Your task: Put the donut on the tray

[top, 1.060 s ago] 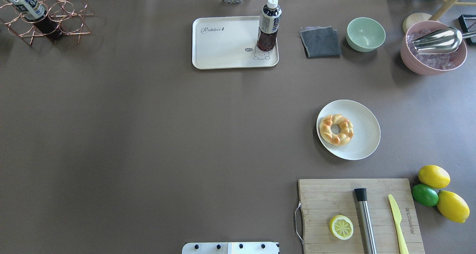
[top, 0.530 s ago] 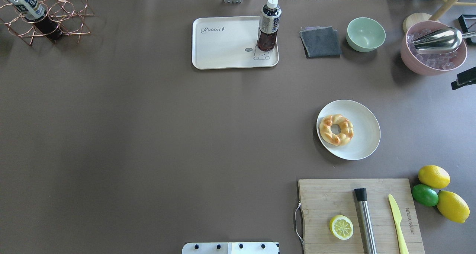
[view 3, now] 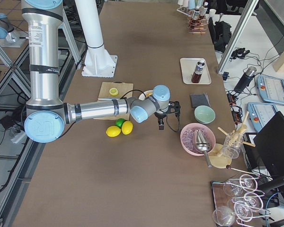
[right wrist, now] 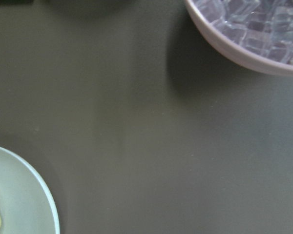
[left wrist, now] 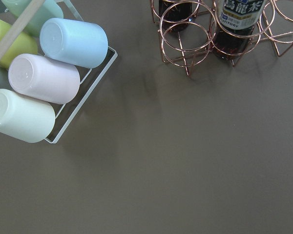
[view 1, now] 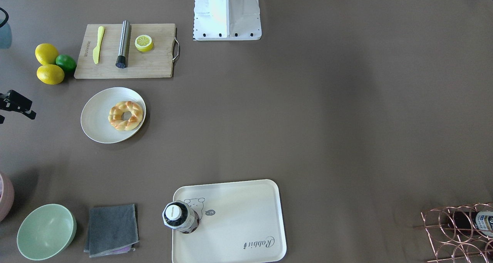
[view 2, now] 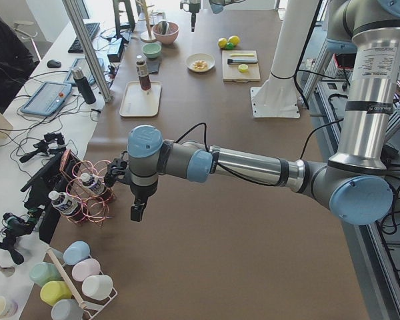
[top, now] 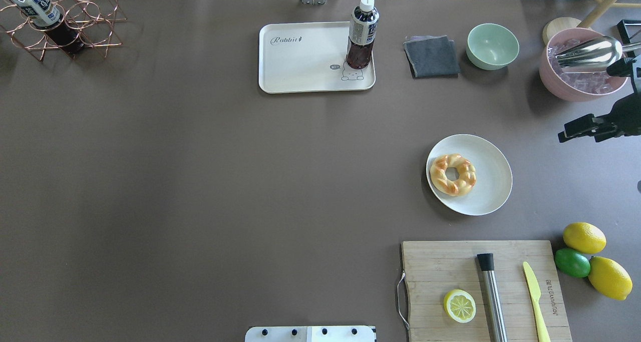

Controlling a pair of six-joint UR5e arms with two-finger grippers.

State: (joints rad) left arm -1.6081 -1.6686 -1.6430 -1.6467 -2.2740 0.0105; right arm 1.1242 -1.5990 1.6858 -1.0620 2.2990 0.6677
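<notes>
Facing the robot: the donut (view 1: pixel 125 115) lies on the plate (view 1: pixel 96 130), on its half toward the tray (view 1: pixel 246 220). The tray sits well apart from the plate, with a bottle (view 1: pixel 178 216) on it.

Overhead: the right gripper (top: pixel 568 131), barely in view half a second ago, has come in near the plate, on the side away from the donut. I cannot tell its finger spread. The reach is likely just starting.

Left side view: the left gripper (view 2: pixel 139 212) hangs far from the plate; its fingers are unclear.
</notes>
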